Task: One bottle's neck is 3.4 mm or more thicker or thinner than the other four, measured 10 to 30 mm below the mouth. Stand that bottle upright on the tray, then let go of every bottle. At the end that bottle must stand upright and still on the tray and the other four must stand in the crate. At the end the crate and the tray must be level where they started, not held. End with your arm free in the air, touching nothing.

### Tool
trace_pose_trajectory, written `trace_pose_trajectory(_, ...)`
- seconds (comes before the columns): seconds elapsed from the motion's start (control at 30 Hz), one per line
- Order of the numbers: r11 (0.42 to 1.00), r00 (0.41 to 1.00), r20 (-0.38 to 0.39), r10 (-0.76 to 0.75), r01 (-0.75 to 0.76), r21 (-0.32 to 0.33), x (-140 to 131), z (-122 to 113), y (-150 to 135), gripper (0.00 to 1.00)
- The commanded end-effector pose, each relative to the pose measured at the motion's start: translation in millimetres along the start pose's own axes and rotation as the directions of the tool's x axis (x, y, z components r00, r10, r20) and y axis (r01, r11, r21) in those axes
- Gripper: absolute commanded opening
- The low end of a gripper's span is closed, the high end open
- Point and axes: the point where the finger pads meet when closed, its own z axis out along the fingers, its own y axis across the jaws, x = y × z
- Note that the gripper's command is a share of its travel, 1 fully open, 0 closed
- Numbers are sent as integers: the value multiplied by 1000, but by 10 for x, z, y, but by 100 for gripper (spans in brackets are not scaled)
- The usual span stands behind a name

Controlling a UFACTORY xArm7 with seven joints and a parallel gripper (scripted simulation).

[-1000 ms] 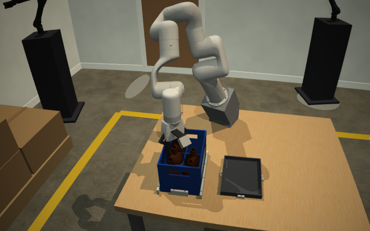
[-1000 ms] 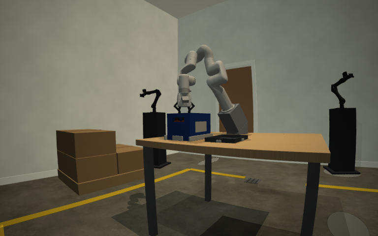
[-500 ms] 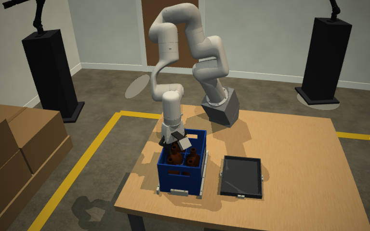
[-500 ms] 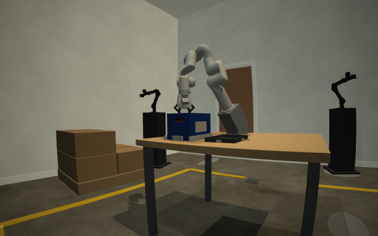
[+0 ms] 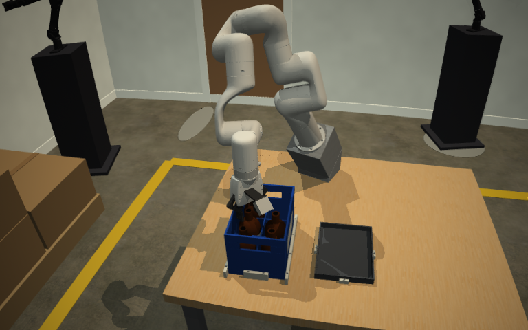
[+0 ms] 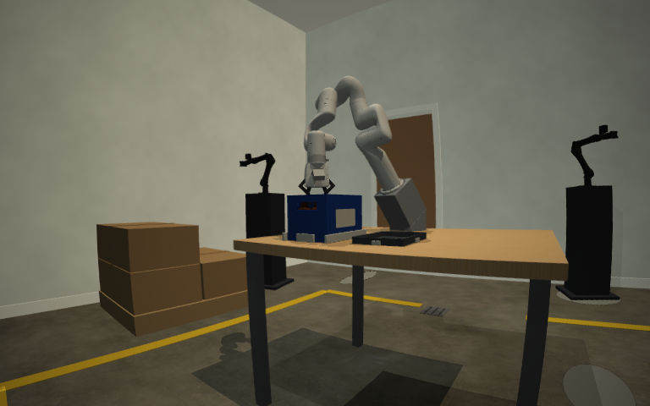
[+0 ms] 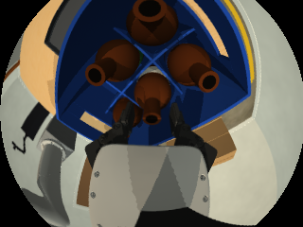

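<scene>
A blue crate [image 5: 261,233] stands on the table's left part and holds several brown bottles, all upright in its cells. In the wrist view they show at the far cell [image 7: 151,19], the left [image 7: 110,63], the right [image 7: 192,66] and the middle [image 7: 151,94]; one more [image 7: 123,112] is partly hidden behind a finger. My gripper [image 7: 151,109] is open, lowered at the crate's top at its back left [image 5: 249,206], with a finger on each side of the middle bottle's neck. I cannot tell if the fingers touch it. The dark tray [image 5: 344,251] lies empty to the right of the crate.
The crate [image 6: 324,216] and tray [image 6: 388,237] sit in small grey brackets on the table. The arm's base [image 5: 315,155] stands behind them. Cardboard boxes [image 5: 34,206] and black camera pedestals [image 5: 71,104] stand on the floor off the table.
</scene>
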Motion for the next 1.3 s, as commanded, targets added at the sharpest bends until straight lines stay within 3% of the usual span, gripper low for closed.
trace_pose_trajectory(0.0, 1000, 1000, -1, 0, 0, -2, 4, -6, 10, 65)
trace_pose_trajectory(0.17, 1000, 1000, -1, 0, 0, -2, 4, -6, 10, 65)
trace_pose_trajectory(0.2, 1000, 1000, -1, 0, 0, -2, 4, -6, 10, 0)
trace_pose_trajectory(1.27, 1000, 1000, -1, 0, 0, -2, 4, -6, 10, 0)
